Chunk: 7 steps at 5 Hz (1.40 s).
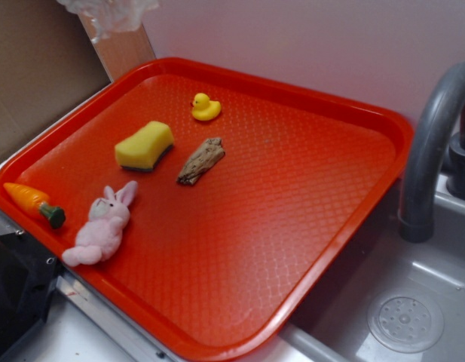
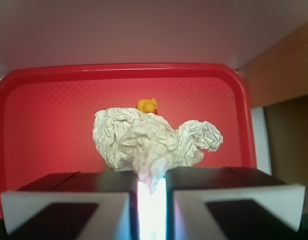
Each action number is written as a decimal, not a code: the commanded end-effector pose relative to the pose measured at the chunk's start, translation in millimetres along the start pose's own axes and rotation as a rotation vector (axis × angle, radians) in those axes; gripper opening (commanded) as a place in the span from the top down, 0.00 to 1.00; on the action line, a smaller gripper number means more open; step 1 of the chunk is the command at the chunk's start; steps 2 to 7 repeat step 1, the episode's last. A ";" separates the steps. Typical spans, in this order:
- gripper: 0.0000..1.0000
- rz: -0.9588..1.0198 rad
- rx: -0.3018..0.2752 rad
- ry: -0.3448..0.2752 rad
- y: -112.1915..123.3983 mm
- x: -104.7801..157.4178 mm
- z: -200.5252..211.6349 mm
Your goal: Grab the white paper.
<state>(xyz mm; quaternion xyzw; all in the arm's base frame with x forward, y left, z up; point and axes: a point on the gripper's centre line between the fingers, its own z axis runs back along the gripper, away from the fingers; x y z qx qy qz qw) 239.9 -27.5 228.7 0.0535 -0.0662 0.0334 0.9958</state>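
In the wrist view my gripper (image 2: 152,181) is shut on the white paper (image 2: 144,140), a wrinkly wad pinched by a fold between the two dark fingers (image 2: 99,182). The wad hangs clear above the red tray (image 2: 44,105). In the exterior view the paper (image 1: 108,15) shows at the top left edge, lifted well above the tray (image 1: 292,226). The gripper itself is outside the exterior view.
On the tray lie a yellow sponge (image 1: 144,145), a yellow duck (image 1: 205,108) that also shows in the wrist view (image 2: 148,105), a brown wood-like piece (image 1: 201,161), a pink plush bunny (image 1: 104,222) and a toy carrot (image 1: 35,202). A grey faucet (image 1: 432,151) and a sink (image 1: 405,317) are at the right.
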 end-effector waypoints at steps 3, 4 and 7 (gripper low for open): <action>1.00 0.017 -0.002 -0.076 15.3 0.9 26.1; 1.00 0.017 -0.002 -0.076 15.3 0.9 26.1; 1.00 0.017 -0.002 -0.076 15.3 0.9 26.1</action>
